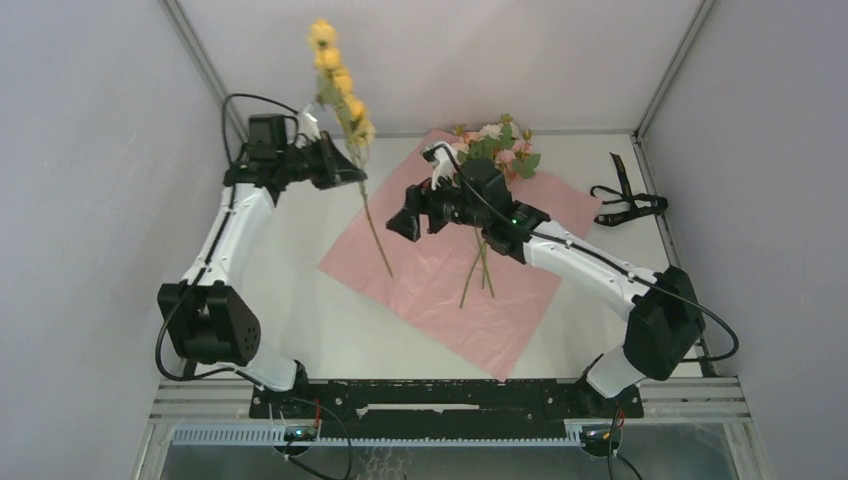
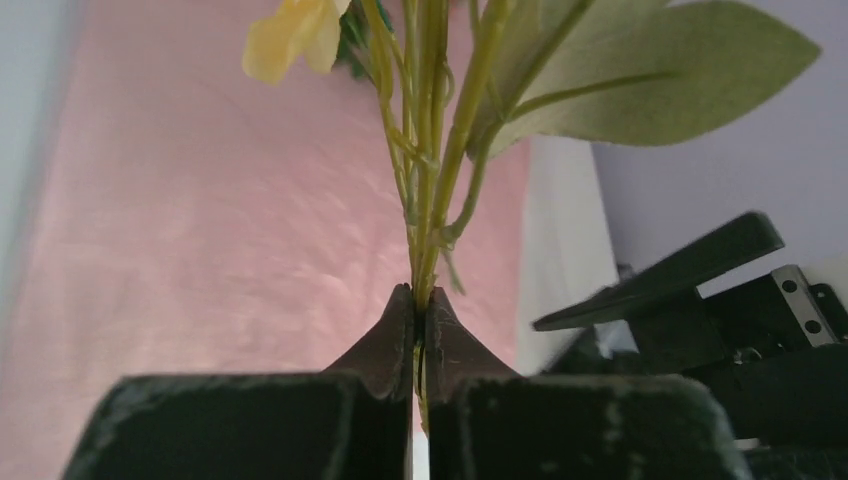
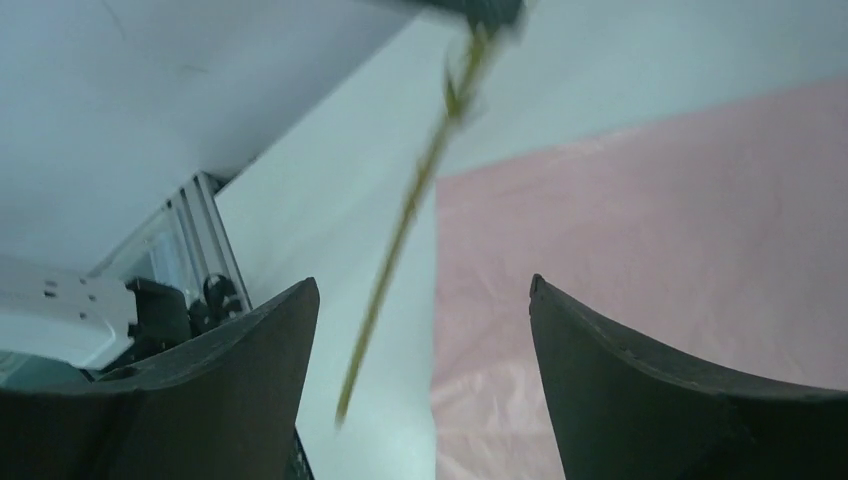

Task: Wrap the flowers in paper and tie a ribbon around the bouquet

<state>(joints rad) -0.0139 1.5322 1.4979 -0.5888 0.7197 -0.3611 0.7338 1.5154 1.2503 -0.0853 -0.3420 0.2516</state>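
Observation:
The paper (image 1: 440,275) lies flat on the table, pink face up. A bunch of pink and white flowers (image 1: 500,148) rests on its far corner, stems pointing toward me. My left gripper (image 1: 352,170) is raised over the paper's left edge and shut on a separate yellow-flowered stem (image 1: 340,75), which stands upright with its tail hanging down. In the left wrist view the jaws (image 2: 421,300) pinch the green stem (image 2: 430,200) below a yellow bloom (image 2: 290,35). My right gripper (image 1: 402,225) hovers open above the paper (image 3: 650,200); the hanging stem (image 3: 400,230) shows beyond its open gripper (image 3: 423,290). The ribbon (image 1: 625,200) lies at the back right.
Grey walls and metal frame posts (image 1: 665,75) close in the table on three sides. The right arm (image 1: 600,270) stretches across the paper's right half. A metal rail (image 1: 450,395) runs along the near edge between the arm bases.

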